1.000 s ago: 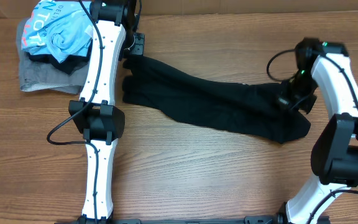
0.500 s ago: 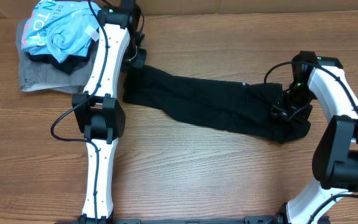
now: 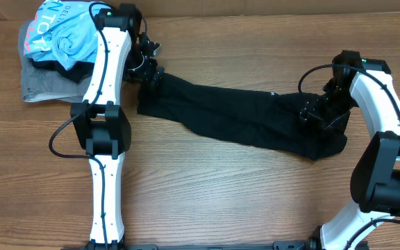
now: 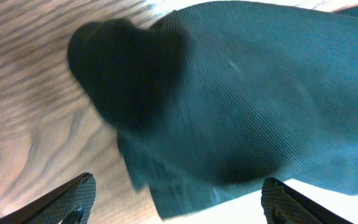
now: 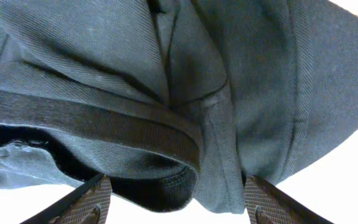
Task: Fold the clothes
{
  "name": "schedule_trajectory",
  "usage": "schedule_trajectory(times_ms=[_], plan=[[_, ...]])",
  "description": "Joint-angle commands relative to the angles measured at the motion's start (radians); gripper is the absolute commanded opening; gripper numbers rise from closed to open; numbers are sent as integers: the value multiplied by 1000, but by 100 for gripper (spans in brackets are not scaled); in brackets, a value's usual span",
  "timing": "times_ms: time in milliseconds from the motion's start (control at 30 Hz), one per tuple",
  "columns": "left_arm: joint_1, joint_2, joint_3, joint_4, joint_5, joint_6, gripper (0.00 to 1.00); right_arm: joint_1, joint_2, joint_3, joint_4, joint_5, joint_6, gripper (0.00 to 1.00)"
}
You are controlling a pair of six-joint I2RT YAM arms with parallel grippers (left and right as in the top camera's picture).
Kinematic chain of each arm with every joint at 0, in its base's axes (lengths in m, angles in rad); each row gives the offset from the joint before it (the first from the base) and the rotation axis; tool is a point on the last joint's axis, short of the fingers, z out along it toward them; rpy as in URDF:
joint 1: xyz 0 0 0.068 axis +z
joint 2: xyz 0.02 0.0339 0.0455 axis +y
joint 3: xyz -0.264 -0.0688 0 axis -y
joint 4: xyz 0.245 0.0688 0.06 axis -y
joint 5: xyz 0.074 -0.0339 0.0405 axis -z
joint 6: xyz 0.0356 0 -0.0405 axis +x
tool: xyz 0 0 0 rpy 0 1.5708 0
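Observation:
The clothes, a black shirt (image 3: 242,118), lie as a long narrow band slanting across the table from back left to right. My left gripper (image 3: 153,75) hovers over its left end. In the left wrist view the left gripper (image 4: 179,205) is open wide, with the shirt (image 4: 241,93) flat on the wood below it and nothing pinched. My right gripper (image 3: 313,113) is over the bunched right end. In the right wrist view the right gripper (image 5: 179,202) is open, and the shirt's hem and folds (image 5: 166,81) lie loose just ahead of its fingertips.
A light blue garment (image 3: 64,31) sits on a grey folded garment (image 3: 40,87) at the back left corner, close to the left arm. Bare wooden table (image 3: 221,194) stretches in front of the shirt.
Both grippers went from shut to open and let go of the shirt's ends. The left end dropped onto the table, and the left wrist moved down.

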Motion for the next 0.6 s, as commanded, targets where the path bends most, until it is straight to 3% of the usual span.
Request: schedule_trajectory(times_ms=[0, 167, 267, 333, 400, 567], plan=[[-1, 10, -86, 55, 72, 84, 86, -4, -35, 26, 9, -14, -17, 72], [-13, 10, -180, 125, 106, 84, 79, -4, -35, 26, 6, -13, -17, 73], [-23, 10, -214, 129, 107, 84, 68, -4, -35, 26, 2, -14, -16, 72], [-27, 10, -243, 130, 105, 84, 48, -4, -35, 26, 0, -14, -16, 73], [-26, 10, -277, 137, 105, 72, 4, -4, -35, 26, 0, -13, -16, 72], [-4, 10, -270, 145, 92, -50, 4, -4, -35, 26, 0, -16, -12, 68]])
